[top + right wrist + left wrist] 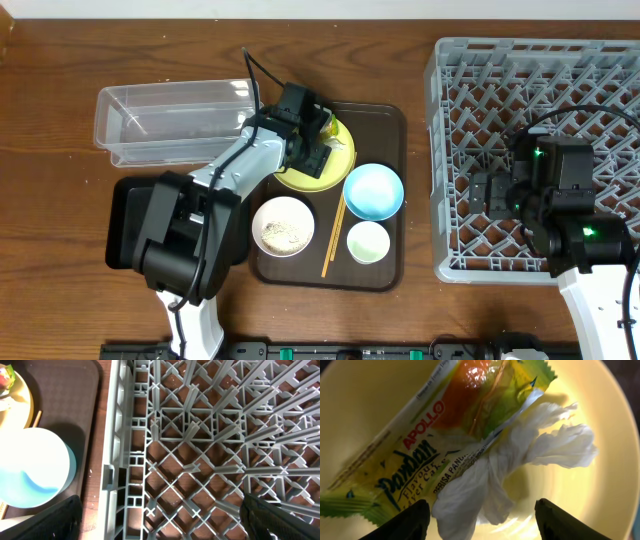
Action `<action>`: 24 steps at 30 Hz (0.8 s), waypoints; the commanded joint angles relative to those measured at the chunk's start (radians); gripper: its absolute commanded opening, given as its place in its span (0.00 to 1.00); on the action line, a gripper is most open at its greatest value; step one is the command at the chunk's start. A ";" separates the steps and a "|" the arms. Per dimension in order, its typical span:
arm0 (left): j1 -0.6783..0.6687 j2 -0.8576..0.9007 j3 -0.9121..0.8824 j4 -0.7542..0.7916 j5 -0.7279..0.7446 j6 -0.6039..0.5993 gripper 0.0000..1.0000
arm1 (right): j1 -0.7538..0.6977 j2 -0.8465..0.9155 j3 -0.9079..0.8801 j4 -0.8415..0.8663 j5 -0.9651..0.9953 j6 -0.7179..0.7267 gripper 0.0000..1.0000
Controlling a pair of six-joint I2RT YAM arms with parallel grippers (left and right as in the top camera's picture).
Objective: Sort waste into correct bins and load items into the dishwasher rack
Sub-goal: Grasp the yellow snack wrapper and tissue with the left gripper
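My left gripper is open, low over the yellow plate. The green-and-orange snack wrapper and the crumpled white tissue lie on the plate; the tissue's end sits between the fingers. The white bowl holds rice grains. The light blue bowl, small pale cup and chopsticks lie on the brown serving tray. My right gripper is open and empty over the left part of the grey dishwasher rack.
The clear plastic tub stands at the back left. The black tray lies in front of it, partly hidden under my left arm. The rack's left wall stands close beside the serving tray.
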 commanded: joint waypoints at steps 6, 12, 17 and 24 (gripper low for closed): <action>0.000 0.021 0.010 -0.008 -0.008 0.008 0.35 | -0.006 -0.004 0.023 -0.002 -0.005 0.013 0.99; 0.000 0.000 0.010 -0.061 -0.009 0.008 0.06 | -0.006 -0.004 0.023 -0.005 -0.005 0.013 0.99; 0.004 -0.081 0.010 -0.097 -0.020 0.008 0.06 | -0.006 -0.004 0.023 -0.005 -0.005 0.013 0.99; 0.074 -0.250 0.010 -0.061 -0.138 0.001 0.06 | -0.006 -0.004 0.023 -0.004 -0.004 0.013 0.99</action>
